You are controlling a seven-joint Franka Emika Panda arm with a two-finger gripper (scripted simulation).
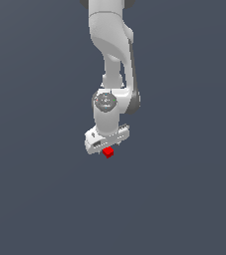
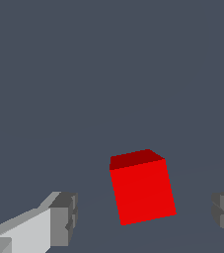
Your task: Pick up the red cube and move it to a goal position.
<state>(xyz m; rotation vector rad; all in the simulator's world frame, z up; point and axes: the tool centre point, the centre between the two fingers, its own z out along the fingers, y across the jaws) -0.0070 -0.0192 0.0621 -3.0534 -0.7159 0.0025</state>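
Cube (image 2: 142,188) sits between the two finger pads (image 2: 64,219), both clear of its sides; end effector (image 2: 145,217) wide open, holding nothing. Table edges not in view. Step: pre-grasp. Next: close, then lift toward goal.

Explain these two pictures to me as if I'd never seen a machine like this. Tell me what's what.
Both are computer renders of a simulated robot arm. The exterior view looks at the white arm from off the machine; it reaches down over a plain dark grey surface. At its end is the hand, a two-fingered clamp. The small bright thing just below it is the red cube. The wrist view comes from a camera on the arm's wrist: the cube sits between the two grey fingertips, with clear gaps on both sides. So the hand is open and holds nothing yet.
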